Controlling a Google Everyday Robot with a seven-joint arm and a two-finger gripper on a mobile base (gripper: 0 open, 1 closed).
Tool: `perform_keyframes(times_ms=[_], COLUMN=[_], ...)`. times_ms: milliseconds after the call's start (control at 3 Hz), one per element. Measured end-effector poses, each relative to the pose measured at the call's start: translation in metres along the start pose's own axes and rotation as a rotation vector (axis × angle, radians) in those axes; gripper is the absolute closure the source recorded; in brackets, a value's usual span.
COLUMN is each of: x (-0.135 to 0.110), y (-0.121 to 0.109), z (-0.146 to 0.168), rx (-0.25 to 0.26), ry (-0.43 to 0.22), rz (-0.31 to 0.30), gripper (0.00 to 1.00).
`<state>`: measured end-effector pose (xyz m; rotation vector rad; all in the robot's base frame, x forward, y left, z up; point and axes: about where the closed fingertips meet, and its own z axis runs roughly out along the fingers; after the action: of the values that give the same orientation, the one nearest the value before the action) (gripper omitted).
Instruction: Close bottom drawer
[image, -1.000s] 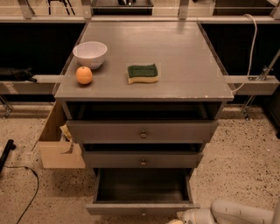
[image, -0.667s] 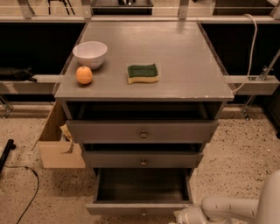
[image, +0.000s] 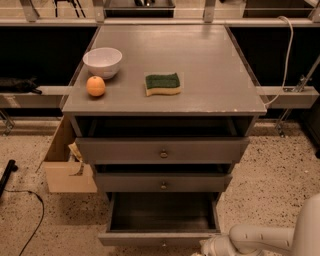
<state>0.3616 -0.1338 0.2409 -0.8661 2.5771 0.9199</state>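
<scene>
The bottom drawer (image: 160, 237) is the lowest of three grey drawers and stands pulled far out, its deep grey inside showing. Its front panel lies at the lower edge of the view, with the small round knob just visible. The gripper (image: 202, 250) is at the end of the white arm (image: 260, 239), low at the bottom edge, at the drawer front's right end. The middle drawer (image: 163, 183) and the wider top drawer (image: 162, 150) above are pulled out a little.
On the cabinet top (image: 210, 75) sit a white bowl (image: 102, 62), an orange (image: 95, 86) and a green and yellow sponge (image: 162, 83). A cardboard box (image: 65, 167) stands on the speckled floor at the left. A black cable (image: 30, 220) lies at the lower left.
The white arm has moved only a little at the bottom edge, the gripper staying close to the right end of the bottom drawer's front. The drawers have not moved.
</scene>
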Motion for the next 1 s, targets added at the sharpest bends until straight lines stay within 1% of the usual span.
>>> perform_keyframes(times_ms=[333, 667, 1000], x=[0.003, 0.004, -0.008], y=[-0.003, -0.007, -0.012], z=[0.002, 0.010, 0.031], rx=[-0.048, -0.108, -0.177], ry=[-0.034, -0.073, -0.123], rz=[0.014, 0.012, -0.009], gripper=[0.00, 0.00, 0.00])
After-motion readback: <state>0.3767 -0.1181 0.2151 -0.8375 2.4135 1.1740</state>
